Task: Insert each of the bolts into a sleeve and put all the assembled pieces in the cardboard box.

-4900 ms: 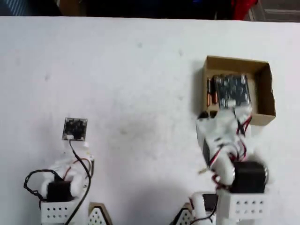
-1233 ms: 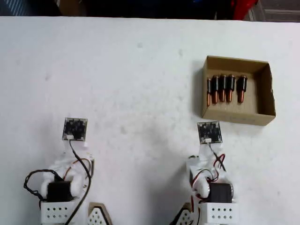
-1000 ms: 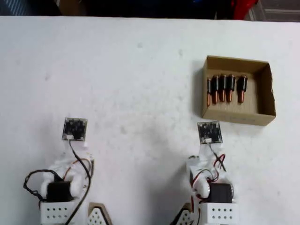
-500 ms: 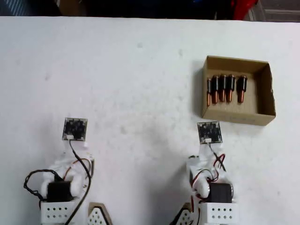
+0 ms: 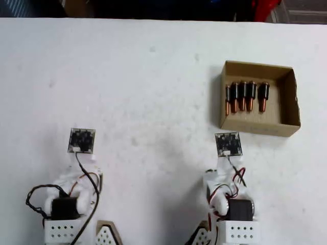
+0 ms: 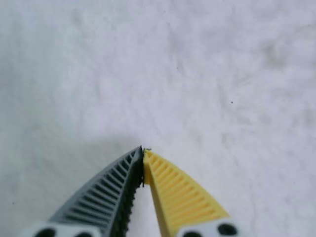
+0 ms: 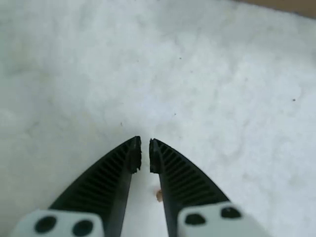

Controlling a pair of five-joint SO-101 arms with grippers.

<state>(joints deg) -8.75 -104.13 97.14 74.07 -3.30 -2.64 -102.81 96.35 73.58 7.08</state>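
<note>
- I see the cardboard box [image 5: 258, 127] on the right part of the table, on the far side of my right arm [image 5: 228, 196] and a bit to its right.
- Five bolts [image 5: 242, 96] lie flat in the box, each one inside a dark sleeve [image 5: 251, 90].
- They lie side by side in a row, near the box's left and far walls. Four are close together and the fifth is a little apart on the right.
- The long way of each piece runs from the far side of the table to the near side.
- The dark sleeve ends point away from the arms. The copper ends point back at the arms.
- My left gripper [image 6: 142, 150] has its grey finger and its yellow finger pressed together at the tips. It pinches nothing and points down at the bare table.
- My right gripper [image 7: 145, 148] has two black fingers that are almost together, with only a thin slit between the tips. It pinches nothing too.
- A tiny orange speck [image 7: 159, 195] lies on the table between the right fingers.
- Both arms are folded back at the near edge, the left arm [image 5: 71, 196] well apart from the box.
- The table [image 5: 153, 76] is white with a slightly rough top.
- Past its far edge the room is dark, with something red [image 5: 265, 9] at the right.
</note>
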